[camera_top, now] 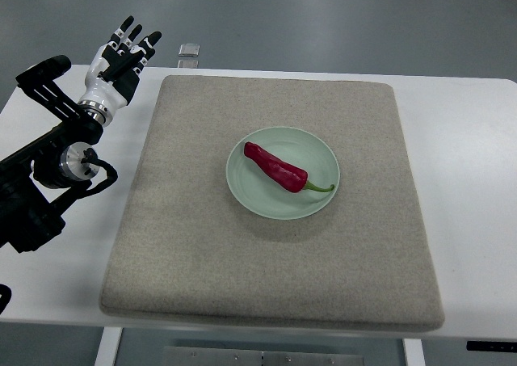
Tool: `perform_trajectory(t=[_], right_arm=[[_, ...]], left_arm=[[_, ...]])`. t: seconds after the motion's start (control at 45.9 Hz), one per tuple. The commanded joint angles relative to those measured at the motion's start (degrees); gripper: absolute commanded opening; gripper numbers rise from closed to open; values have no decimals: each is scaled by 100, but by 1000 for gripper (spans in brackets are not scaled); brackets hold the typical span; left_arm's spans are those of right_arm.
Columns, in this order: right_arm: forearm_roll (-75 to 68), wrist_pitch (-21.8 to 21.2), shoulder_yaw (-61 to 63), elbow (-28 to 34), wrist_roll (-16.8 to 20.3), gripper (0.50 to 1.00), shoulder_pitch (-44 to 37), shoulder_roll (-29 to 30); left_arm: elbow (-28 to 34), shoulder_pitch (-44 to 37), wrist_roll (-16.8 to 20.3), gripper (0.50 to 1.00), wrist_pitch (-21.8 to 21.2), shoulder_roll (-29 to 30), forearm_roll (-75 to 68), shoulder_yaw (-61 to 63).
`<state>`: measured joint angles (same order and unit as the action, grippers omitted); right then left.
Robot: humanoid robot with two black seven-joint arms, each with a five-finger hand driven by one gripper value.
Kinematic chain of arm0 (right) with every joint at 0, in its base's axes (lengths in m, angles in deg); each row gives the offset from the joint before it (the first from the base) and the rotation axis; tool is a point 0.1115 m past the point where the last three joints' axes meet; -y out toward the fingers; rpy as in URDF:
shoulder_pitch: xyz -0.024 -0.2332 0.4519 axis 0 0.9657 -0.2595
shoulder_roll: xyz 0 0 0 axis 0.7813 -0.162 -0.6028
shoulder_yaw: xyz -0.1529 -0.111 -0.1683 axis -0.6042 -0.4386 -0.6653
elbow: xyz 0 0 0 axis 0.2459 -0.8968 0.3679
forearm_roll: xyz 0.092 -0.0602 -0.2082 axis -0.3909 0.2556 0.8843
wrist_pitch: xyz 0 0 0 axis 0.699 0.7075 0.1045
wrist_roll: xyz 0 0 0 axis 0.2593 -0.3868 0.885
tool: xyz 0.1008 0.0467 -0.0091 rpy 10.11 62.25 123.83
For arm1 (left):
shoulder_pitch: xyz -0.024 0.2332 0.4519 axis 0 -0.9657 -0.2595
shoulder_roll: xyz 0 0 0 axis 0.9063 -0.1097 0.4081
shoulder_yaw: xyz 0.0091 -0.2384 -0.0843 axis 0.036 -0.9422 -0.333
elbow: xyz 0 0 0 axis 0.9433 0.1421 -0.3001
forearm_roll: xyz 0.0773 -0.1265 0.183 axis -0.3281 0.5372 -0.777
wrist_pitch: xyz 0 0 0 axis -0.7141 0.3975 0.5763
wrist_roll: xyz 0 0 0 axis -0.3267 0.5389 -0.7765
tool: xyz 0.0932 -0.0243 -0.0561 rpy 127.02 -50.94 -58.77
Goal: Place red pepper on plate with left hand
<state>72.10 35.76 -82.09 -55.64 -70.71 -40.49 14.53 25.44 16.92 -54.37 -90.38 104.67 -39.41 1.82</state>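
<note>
A red pepper (277,169) with a green stem lies across the middle of a pale green plate (319,149), its stem pointing to the lower right. The plate rests on a beige mat (194,220) that covers most of the white table. My left hand (123,56) hovers at the table's far left corner, well away from the plate, with its fingers spread and holding nothing. Its black arm (44,172) enters from the left edge. The right arm is not visible.
A small grey metal piece (188,52) sits at the table's far edge beside the left hand. Bare white table (460,115) borders the mat on both sides. Grey floor lies beyond the table.
</note>
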Motion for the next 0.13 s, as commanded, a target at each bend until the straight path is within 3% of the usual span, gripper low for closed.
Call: perform_trajectory(t=[0.0,0.109], right_arm=[[10,-24,-4,15,0,928,20,0],[45,-41,-31,15,27,928,47,0]], left_arm=[[14,-9,3,1000,76,-30,45,-42],[32,-9,3,1000,182,-39,72,-121]])
